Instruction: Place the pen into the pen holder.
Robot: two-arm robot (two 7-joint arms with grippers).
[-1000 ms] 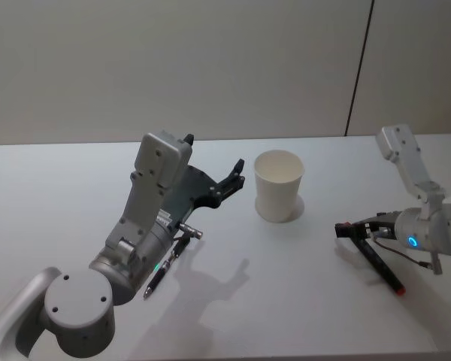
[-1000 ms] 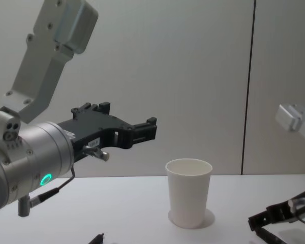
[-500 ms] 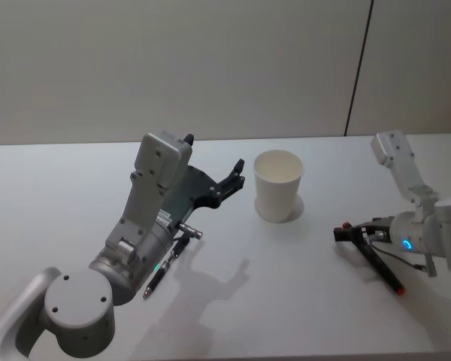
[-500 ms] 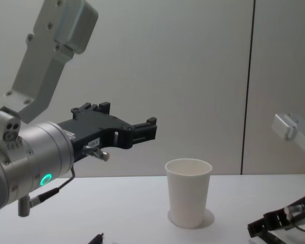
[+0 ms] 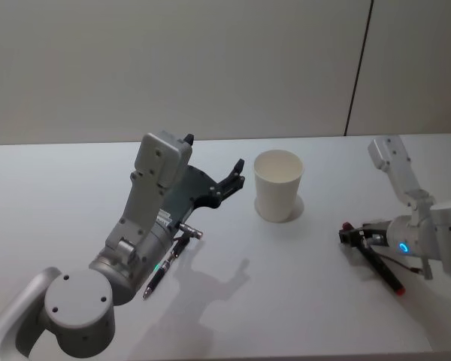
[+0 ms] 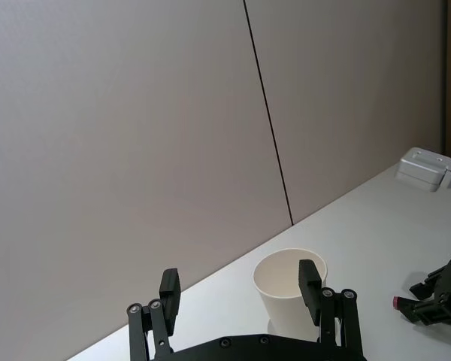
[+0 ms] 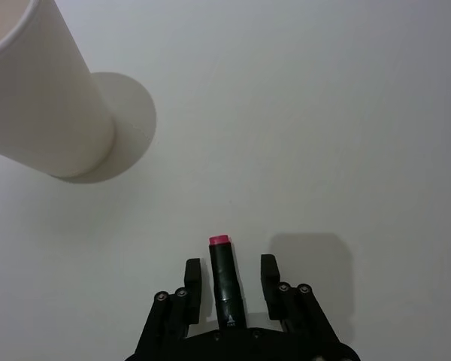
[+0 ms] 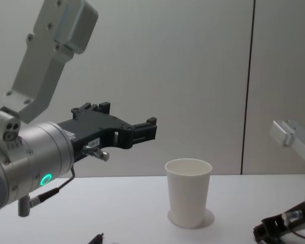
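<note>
White tabletop (image 5: 301, 301) carries everything. My left claw (image 5: 237, 173) hangs in air, fingers spread wide, nothing held. Plain white tapered paper cup (image 5: 278, 188) stands upright mid-tabletop, just right of left claw. I read right claw (image 7: 231, 267) low at tabletop, right of cup and well apart from it. Its fingers are parted either side of pen, gaps visible, not gripping. Black pen with pink end (image 7: 225, 289) lies flat between them, pink end past fingertips.
</note>
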